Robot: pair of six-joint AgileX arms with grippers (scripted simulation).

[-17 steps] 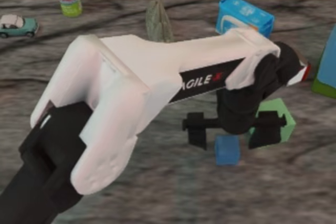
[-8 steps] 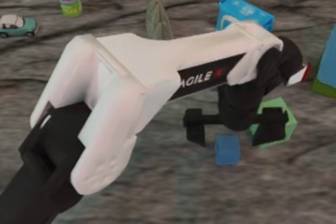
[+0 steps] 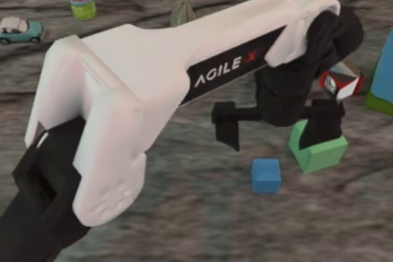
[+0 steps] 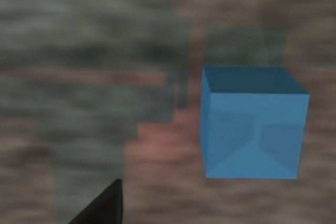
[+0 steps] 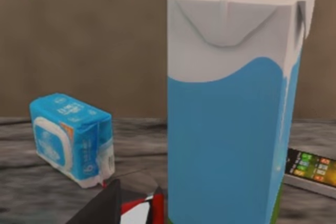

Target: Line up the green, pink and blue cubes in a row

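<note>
My left gripper (image 3: 276, 128), fingers spread and empty, hangs above the table; blue cube (image 3: 266, 175) sits beside green cube (image 3: 319, 147), pink unseen.

The left arm (image 3: 141, 84) had bulky white rounded shells over black parts, with a black stripe carrying white "AGILE" letters and a red X. Its gripper (image 3: 276, 128) was matte black, with two blocky fingers on a crossbar.

The left arm (image 3: 153, 84) covers the pink cube and most of the grey cone (image 3: 182, 11), its finger hides part of the green cube (image 3: 319, 148), and the milk carton (image 3: 384, 78) is cut off at the right edge.
</note>
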